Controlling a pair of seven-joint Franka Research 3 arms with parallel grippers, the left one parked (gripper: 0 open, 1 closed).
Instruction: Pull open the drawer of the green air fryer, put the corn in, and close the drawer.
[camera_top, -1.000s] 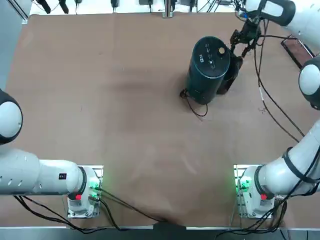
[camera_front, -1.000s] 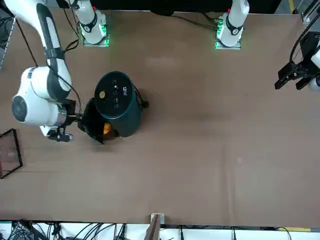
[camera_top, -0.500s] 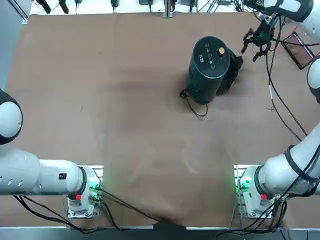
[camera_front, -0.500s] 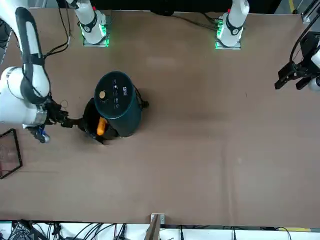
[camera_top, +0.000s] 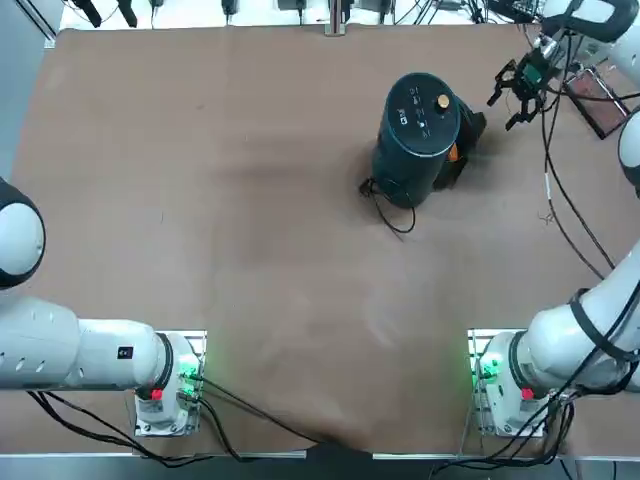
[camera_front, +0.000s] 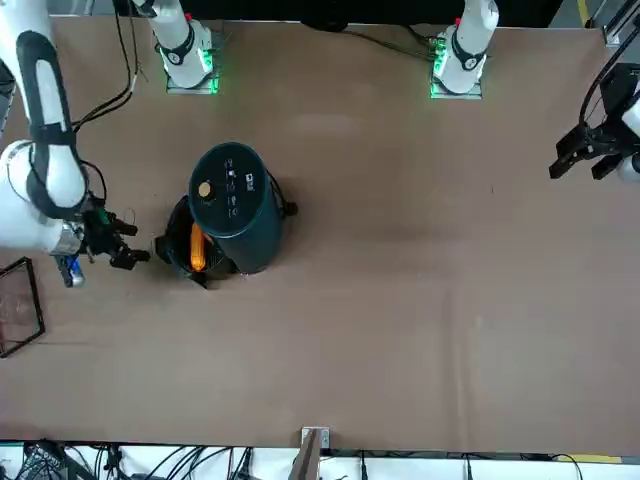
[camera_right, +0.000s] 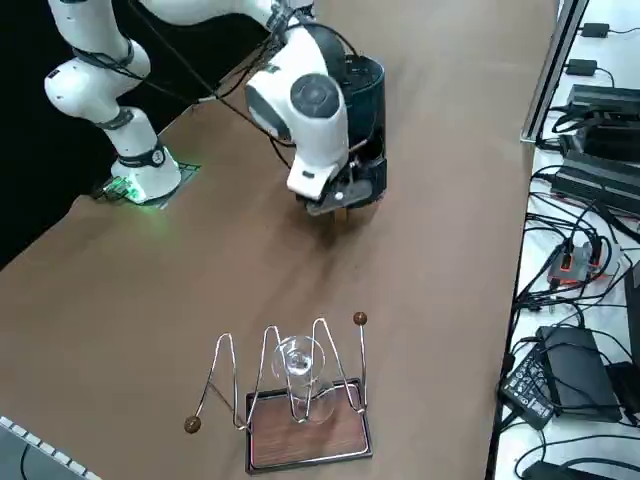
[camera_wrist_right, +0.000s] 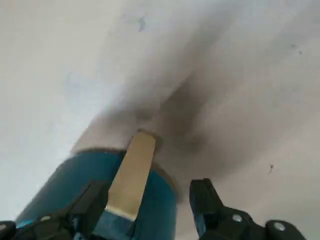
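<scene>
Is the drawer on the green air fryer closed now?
No, the drawer stands pulled out from the green air fryer, with the orange corn showing inside it.

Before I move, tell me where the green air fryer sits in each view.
Top view: the green air fryer, upper part, right of centre.
Front view: air fryer, left of centre.
Right side view: air fryer, near the top, partly behind the right arm.
Right wrist view: only a teal part with a pale handle, beyond the open fingers.
Shared landmark: the right gripper, near the fryer's drawer side.
</scene>
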